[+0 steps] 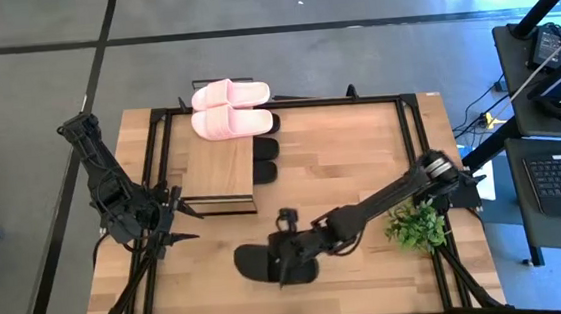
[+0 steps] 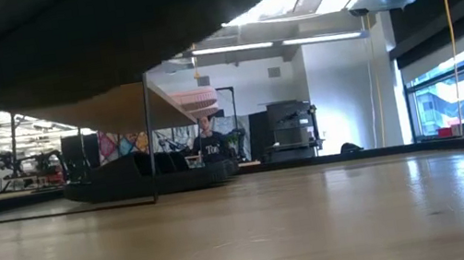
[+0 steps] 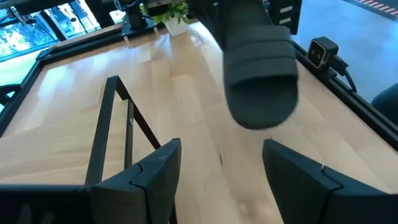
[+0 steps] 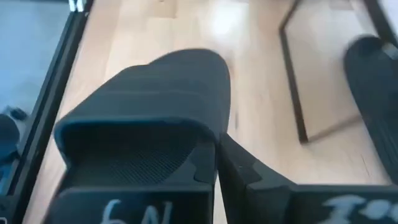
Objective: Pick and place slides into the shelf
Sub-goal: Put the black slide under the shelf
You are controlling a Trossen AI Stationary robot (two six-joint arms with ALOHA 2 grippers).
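Observation:
A black slide (image 1: pixel 264 264) hangs over the near middle of the table, and my right gripper (image 1: pixel 285 239) is shut on it. In the low view it fills the top as a dark mass (image 2: pixel 105 38), clear of the tabletop. The shelf (image 1: pixel 220 172) stands at the far left. Two pink slides (image 1: pixel 229 109) lie on the far end of its top board, and black slides (image 1: pixel 266 160) lie on the table under it, poking out at its right side. My left gripper (image 1: pixel 187 222) waits open beside the shelf's near end, touching nothing. My right gripper pinches the side of the black slide's strap (image 4: pixel 214 146) where it meets the sole, with one finger (image 4: pixel 124 208) inside the strap's opening and the other (image 4: pixel 280 193) outside. The fingers slant down from the table's right. The slide is lifted clear and juts out beyond them toward the left.
A small green plant (image 1: pixel 417 229) stands near the table's right edge beside the right arm. The shelf's black frame legs (image 4: pixel 292 81) rise from the tabletop, with a black slide (image 4: pixel 376 93) under the board. Bare wood lies between the shelf and the plant.

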